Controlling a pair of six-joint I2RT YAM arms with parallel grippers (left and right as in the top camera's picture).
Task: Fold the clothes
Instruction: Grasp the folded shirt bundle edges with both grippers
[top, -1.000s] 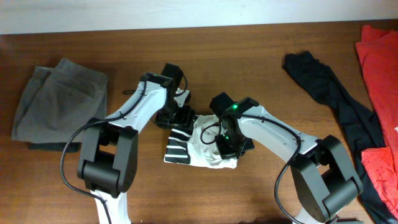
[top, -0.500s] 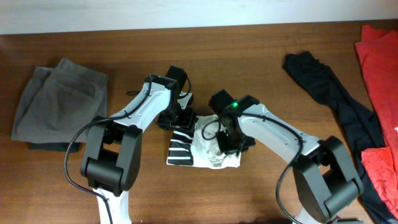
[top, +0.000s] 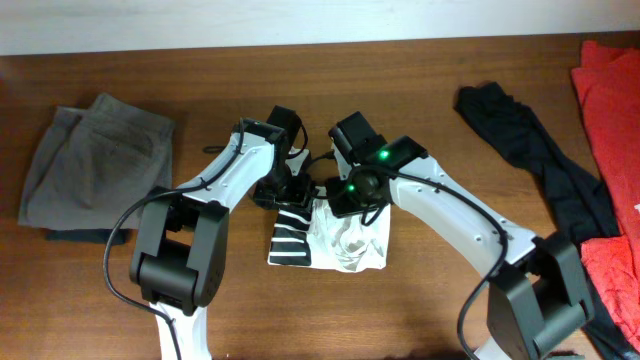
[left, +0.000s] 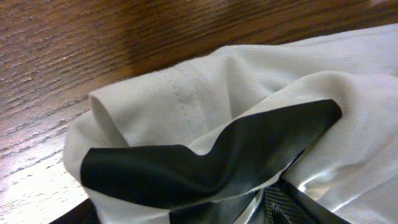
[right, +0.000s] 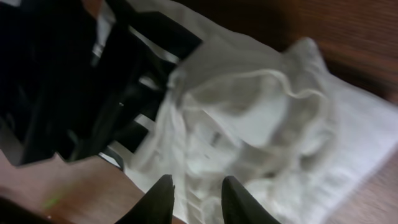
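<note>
Overhead: the white lettered garment (top: 345, 245) lay bunched on the table (top: 450, 310), my left pincer (top: 284, 192) at its top-left edge. Left wrist: limp, light cotton by the look; that pincer's state I could not tell; the stitched hem (left: 180, 93) seemed the best hold. Right wrist: my right pincer (right: 200, 200) hung spread and empty over the folds.

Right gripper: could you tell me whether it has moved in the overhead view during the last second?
Yes. The right gripper has pulled back toward the far edge of the table, uncovering more of the white garment.
</note>
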